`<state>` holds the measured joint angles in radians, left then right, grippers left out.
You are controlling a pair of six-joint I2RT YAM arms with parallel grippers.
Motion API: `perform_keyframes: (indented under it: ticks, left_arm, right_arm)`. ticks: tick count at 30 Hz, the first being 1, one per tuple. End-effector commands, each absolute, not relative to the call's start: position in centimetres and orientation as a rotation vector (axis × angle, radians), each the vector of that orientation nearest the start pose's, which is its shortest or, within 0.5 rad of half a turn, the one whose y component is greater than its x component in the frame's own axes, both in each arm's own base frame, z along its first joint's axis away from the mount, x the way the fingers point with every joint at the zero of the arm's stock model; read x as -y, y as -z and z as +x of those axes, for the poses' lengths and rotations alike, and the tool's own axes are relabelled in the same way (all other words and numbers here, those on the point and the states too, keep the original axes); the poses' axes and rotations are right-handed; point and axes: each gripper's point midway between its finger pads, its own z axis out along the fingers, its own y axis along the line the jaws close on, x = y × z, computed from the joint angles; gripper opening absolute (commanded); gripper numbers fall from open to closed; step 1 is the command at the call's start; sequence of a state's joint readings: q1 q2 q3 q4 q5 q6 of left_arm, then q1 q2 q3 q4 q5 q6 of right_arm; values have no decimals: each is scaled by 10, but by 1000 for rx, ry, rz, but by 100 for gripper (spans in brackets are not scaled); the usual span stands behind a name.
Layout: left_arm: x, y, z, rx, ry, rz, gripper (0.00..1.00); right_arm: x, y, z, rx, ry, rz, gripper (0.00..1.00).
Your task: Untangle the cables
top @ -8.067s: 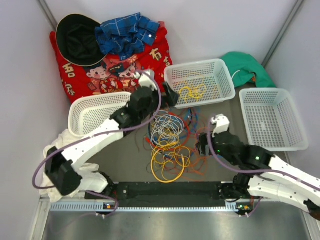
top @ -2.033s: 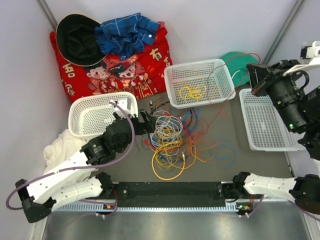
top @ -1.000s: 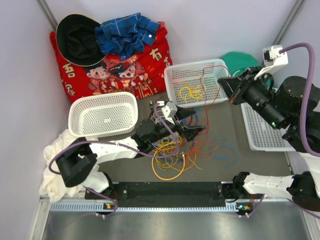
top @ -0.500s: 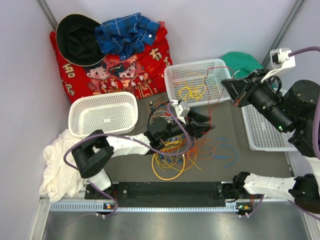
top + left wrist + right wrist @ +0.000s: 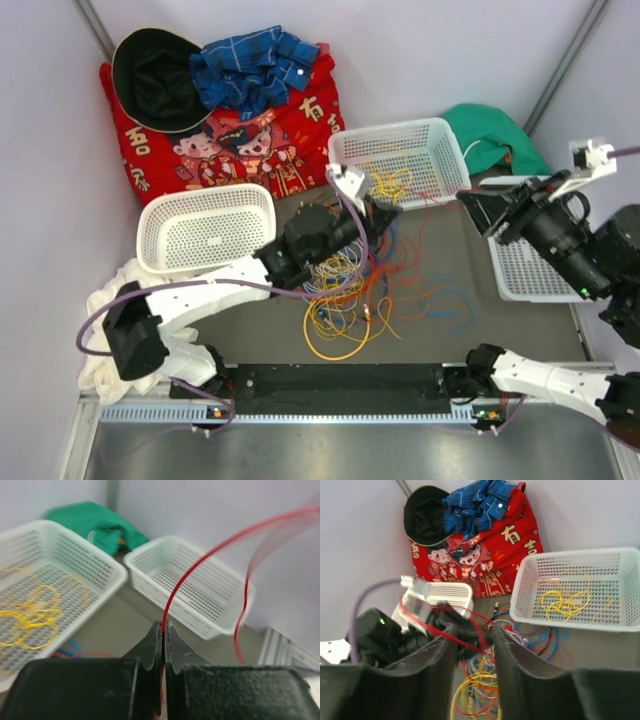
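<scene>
Left fingers (image 5: pixel 158 636) are pinching a red cable (image 5: pixel 200 560); right fingers (image 5: pixel 442 652) are standing apart, gripping nothing. Only yellow cables (image 5: pixel 392 183) are lying in the basket (image 5: pixel 440 133); the tangle (image 5: pixel 335 290) is waiting on the worktop (image 5: pixel 240 330).

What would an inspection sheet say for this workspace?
Surface: dark table, partly covered.
Job's things: cables tangled in a pile; yellow cable in middle basket; red cable raised.
Clutter: red cloth, black hat, blue shirt, green cloth, white cloth; left basket, right basket, nothing seen inside.
Grippers: left gripper shut on red cable; right gripper open.
Cables: purple hose on left arm.
Surroundings: white walls.
</scene>
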<state>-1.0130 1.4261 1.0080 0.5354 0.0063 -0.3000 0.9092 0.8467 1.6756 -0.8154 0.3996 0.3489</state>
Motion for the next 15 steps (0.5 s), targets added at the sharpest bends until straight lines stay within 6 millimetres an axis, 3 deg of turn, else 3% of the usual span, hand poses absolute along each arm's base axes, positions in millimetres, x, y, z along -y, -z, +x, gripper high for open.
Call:
perform_keyframes:
  ticks: [1, 2, 3, 5, 6, 8, 9, 11, 12, 15]
  left_arm:
    - [343, -390, 284, -1590, 698, 346, 0]
    - [336, -404, 286, -1584, 676, 331, 0]
    - [328, -438, 284, -1543, 678, 301, 0]
    - [314, -452, 286, -1564, 613, 284, 0]
    - [305, -484, 283, -1520, 624, 254, 0]
    - [293, -494, 284, -1543, 567, 238, 0]
    - [283, -522, 281, -1499, 575, 209, 0]
    - [273, -533, 280, -1503, 545, 188, 0]
    - [264, -554, 276, -1465, 557, 165, 0]
    - [247, -589, 268, -1397, 577, 123, 0]
  right_arm:
    - [-113, -501, 158, -1522, -715, -99, 62]
    - [-111, -495, 158, -1531, -709, -88, 75]
    - [-113, -485, 160, -1552, -704, -87, 80]
    - [-111, -477, 157, -1563, -707, -83, 89]
    - [-113, -468, 159, -1587, -699, -84, 90]
    - [-114, -461, 159, -1607, -696, -91, 95]
    - [-116, -453, 160, -1633, -684, -98, 97]
    - [-118, -441, 163, -1671, -656, -107, 99]
    - [-119, -433, 163, -1700, -644, -110, 99]
    - [-126, -411, 166, -1751, -631, -124, 99]
